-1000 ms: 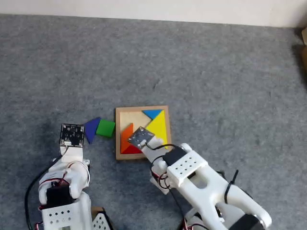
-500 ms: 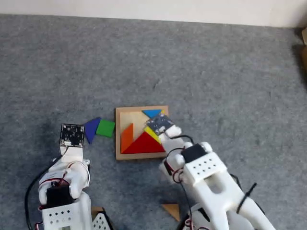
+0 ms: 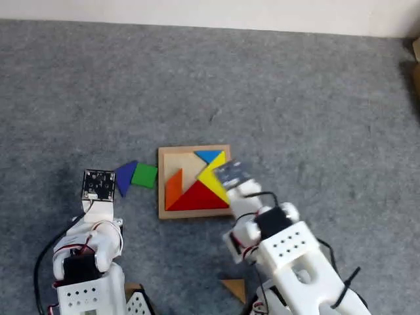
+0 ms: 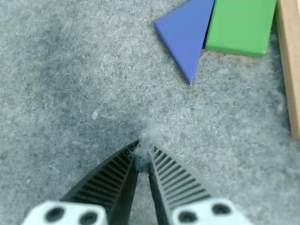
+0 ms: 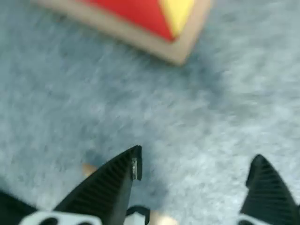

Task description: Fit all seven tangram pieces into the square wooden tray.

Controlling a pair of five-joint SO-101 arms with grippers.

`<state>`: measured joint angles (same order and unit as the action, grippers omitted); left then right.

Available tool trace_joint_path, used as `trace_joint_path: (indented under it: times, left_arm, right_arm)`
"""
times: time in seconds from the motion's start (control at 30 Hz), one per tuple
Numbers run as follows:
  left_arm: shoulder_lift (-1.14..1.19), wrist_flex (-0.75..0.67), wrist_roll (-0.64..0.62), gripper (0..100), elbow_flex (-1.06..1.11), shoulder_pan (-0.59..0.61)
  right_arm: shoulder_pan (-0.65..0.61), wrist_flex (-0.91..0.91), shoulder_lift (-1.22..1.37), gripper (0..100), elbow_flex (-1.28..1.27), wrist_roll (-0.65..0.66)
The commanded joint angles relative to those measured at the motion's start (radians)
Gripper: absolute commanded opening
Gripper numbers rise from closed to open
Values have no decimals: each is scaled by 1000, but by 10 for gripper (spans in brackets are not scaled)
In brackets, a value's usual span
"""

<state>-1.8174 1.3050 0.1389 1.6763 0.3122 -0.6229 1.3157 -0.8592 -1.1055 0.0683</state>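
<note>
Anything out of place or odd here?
Three pieces lie outside the tray: the blue triangle and green square side by side on the carpet at its left edge, and a tan triangle apart, near the right arm's base.

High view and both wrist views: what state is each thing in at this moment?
Tray: partly filled, some wood bare.
Orange piece: in the tray.
Red piece: in the tray.
Yellow piece: in the tray.
Light blue piece: in the tray.
Green piece: outside, on the carpet.
Dark blue piece: outside, beside the green one.
Tan triangle: outside, by the right arm.
Left end effector: shut, empty.
Right end effector: open, empty.
</note>
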Motion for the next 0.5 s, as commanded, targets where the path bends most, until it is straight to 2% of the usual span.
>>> trace_joint_path:
  times: [0.0,0.17,0.47]
  left_arm:
    - [-5,-14,-5,7,19,8]
    - [-5,-14,-5,7,19,8]
    - [-5,-14,-5,7,19,8]
  right_arm:
    - [-142,22,74,361,8,-12]
    - [-306,5,213,361,18,-94]
    - [-415,38,337,361,48,-110]
